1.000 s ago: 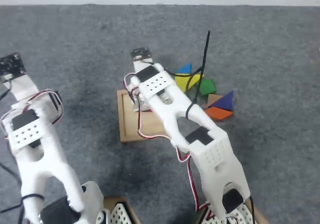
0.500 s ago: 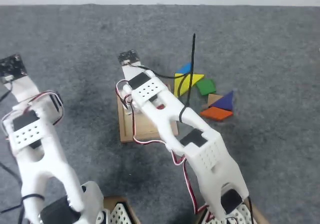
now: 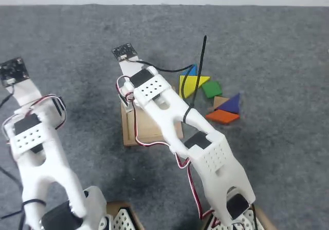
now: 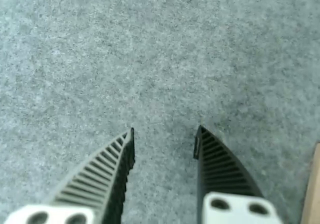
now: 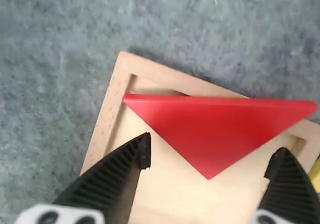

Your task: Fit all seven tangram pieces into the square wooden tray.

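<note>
- Inside the wooden tray: just one piece so far, a red triangle, long edge close along one inner wall, apex pointing toward the middle of the recess. Hard to say whether seated quite flat, with one sharp corner running out toward the rim.
- Directly above that triangle: right gripper, jaws spread wide, one finger to either side of the apex, clamped on nothing.
- Beside the tray on the grey carpet, outside the rim on the right arm's side: a loose cluster of the remaining pieces.
  - Nearest the tray: yellow triangle, with a small blue piece touching it and a green square just beside.
  - Farther out: tan piece, dark blue triangle and orange piece, packed close together.
- Away from the cluster: left gripper, jaws apart and empty, hanging over bare carpet, with a sliver of the tray's edge off to one side.
- Judged from this layout: one of seven placed, six left to fetch, turn and fit. Barely begun.
- Probably the harder part ahead: fitting the yellow triangle against the red one first, then working the smaller pieces into the gaps, with little slack against the walls.
</note>
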